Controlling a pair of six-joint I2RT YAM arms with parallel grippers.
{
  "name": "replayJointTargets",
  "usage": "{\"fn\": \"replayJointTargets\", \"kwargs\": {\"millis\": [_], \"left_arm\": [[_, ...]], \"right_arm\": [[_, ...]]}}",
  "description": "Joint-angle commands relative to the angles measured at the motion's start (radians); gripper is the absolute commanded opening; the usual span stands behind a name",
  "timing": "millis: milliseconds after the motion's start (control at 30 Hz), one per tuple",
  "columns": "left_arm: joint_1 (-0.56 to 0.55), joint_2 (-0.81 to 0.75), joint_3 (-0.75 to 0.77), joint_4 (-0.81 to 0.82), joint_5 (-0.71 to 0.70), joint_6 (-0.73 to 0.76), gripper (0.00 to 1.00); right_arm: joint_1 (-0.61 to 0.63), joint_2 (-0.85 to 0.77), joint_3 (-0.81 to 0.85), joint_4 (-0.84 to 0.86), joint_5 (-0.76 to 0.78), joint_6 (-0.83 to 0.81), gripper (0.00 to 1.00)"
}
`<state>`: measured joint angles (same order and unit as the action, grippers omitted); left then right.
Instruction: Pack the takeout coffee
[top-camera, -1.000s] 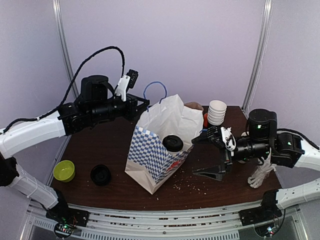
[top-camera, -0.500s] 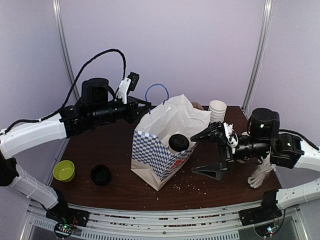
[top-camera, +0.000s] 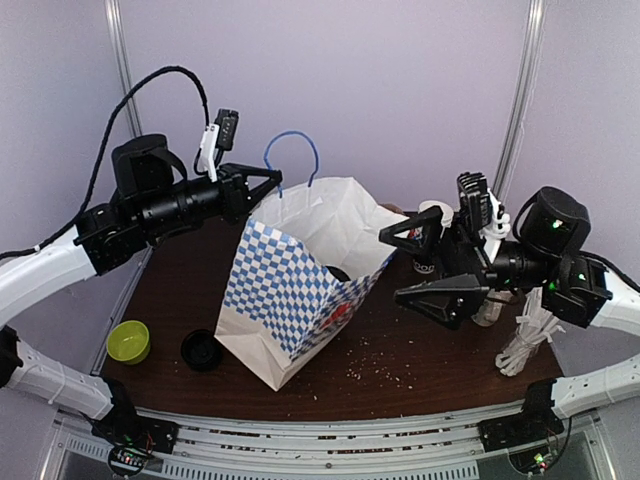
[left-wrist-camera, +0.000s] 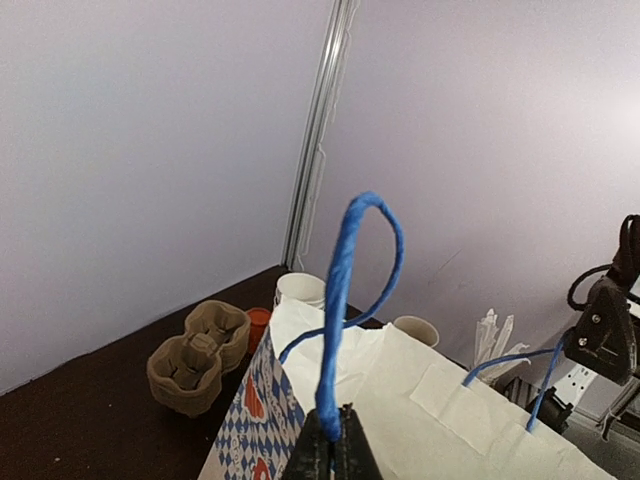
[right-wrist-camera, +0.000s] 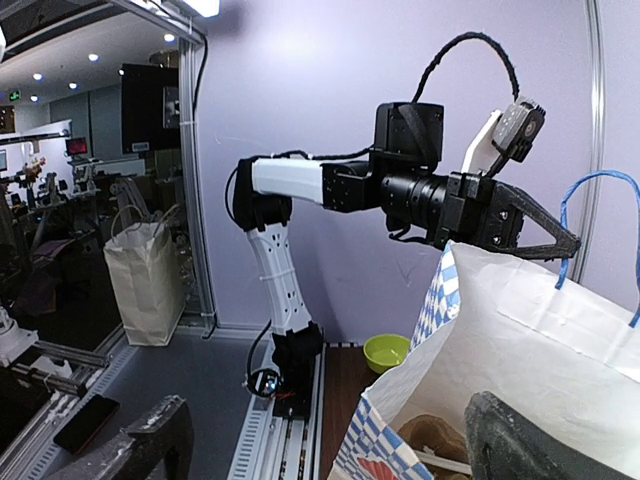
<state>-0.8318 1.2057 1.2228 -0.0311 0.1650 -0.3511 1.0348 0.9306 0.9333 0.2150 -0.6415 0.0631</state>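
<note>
A white paper bag (top-camera: 300, 290) with blue checks hangs tilted, its bottom corner off the table. My left gripper (top-camera: 272, 182) is shut on its blue handle (left-wrist-camera: 338, 300), pinched between the fingertips (left-wrist-camera: 335, 448). Just inside the bag's mouth shows the black lid of the takeout coffee (top-camera: 338, 273); the rest of the cup is hidden by the bag wall. My right gripper (top-camera: 400, 265) stands open to the right of the bag mouth, holding nothing. In the right wrist view its gripper (right-wrist-camera: 335, 445) frames the bag (right-wrist-camera: 520, 330), and the coffee does not show there.
A green bowl (top-camera: 128, 341) and a black round lid (top-camera: 202, 350) lie at the front left. A brown cup carrier (left-wrist-camera: 195, 355), a stack of paper cups (left-wrist-camera: 300, 290) and a cream mug (left-wrist-camera: 415, 328) stand behind the bag. White straws (top-camera: 525, 342) lie at the right. Crumbs dot the table.
My left gripper has lifted the bag by its handle, up and to the left. The coffee has sunk deeper into the bag. My right gripper has moved up, still open.
</note>
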Motion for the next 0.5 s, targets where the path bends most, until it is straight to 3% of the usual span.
{"fn": "replayJointTargets", "kwargs": {"millis": [0, 467], "left_arm": [[0.008, -0.031, 0.098, 0.012, 0.029, -0.02, 0.0], [0.008, -0.009, 0.225, 0.013, 0.092, -0.072, 0.0]], "right_arm": [[-0.009, 0.021, 0.058, 0.184, -0.048, 0.135, 1.0], [-0.008, 0.041, 0.092, 0.364, -0.053, 0.369, 0.99]]}}
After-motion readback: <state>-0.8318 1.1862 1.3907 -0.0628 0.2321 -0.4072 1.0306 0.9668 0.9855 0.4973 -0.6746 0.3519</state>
